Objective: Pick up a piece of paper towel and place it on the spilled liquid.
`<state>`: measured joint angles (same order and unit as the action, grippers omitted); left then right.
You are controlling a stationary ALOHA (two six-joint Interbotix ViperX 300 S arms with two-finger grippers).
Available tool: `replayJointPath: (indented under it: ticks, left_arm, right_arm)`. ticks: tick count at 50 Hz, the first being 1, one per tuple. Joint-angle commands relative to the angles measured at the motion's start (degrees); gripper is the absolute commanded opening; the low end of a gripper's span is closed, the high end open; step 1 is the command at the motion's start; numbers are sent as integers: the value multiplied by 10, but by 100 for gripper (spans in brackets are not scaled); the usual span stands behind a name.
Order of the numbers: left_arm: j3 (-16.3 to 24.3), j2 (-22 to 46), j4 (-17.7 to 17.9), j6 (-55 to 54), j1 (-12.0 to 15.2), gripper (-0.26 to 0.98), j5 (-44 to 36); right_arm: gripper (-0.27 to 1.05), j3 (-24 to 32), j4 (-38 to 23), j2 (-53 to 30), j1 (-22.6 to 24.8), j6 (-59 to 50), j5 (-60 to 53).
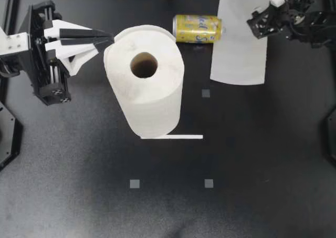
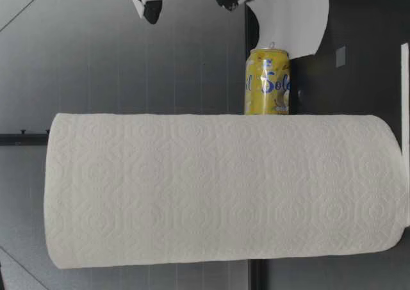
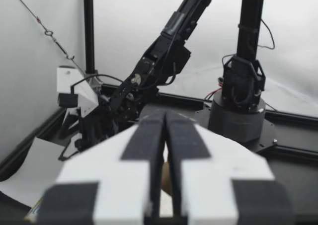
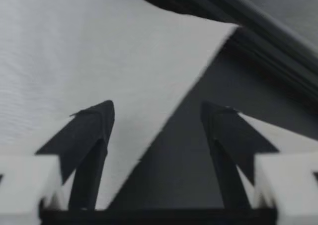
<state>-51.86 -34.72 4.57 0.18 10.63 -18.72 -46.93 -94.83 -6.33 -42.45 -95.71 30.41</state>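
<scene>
Paper towel roll point(image 1: 149, 91) stands upright mid-desk point(image 1: 262, 169). At its top rim, my left gripper point(image 1: 105, 39) has its jaws clenched together on nothing. Just beyond the roll a yellow can point(image 1: 197, 28) lies on its side. Farthest back, beside the can, is the torn sheet point(image 1: 239, 49). My right gripper point(image 1: 261, 23) is above it with jaws released.

The roll point(image 1: 144, 85) and can point(image 1: 197, 28) block the middle; surrounding table point(image 1: 262, 169) lies free.
</scene>
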Motion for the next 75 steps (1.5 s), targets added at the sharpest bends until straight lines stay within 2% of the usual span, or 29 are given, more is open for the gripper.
replayJointPath:
  ticks: [1,7,12,23,33,41,47,55,64,75]
  left_arm:
    - [10,-4,-1,1,-1,12,-3]
    - [10,-4,-1,2,-1,12,-2]
    - [9,-5,-1,2,-1,12,-3]
    - [6,-5,-2,3,-15,12,-4]
    - [-7,-7,-2,1,-38,12,-2]
    - [-18,-17,0,-4,-60,12,-1]
    - [-18,-22,0,-4,-73,12,-1]
    - [-11,-23,0,-4,-91,12,-1]
    - [-4,-23,0,-7,-105,12,-1]
    - [8,-21,0,-25,-112,12,4]
  right_arm:
    - [68,1,24,30,-4,29,30]
    - [68,-3,94,54,0,113,74]
    - [68,-5,163,88,23,178,88]
    - [67,-19,307,210,136,265,88]
    - [66,-54,379,304,241,268,81]
    - [60,-77,387,367,342,266,3]
    - [54,-81,388,403,382,260,-87]
    - [43,-79,388,446,388,236,-223]
    - [39,-79,389,468,388,236,-340]
    - [36,-54,389,470,388,238,-392]
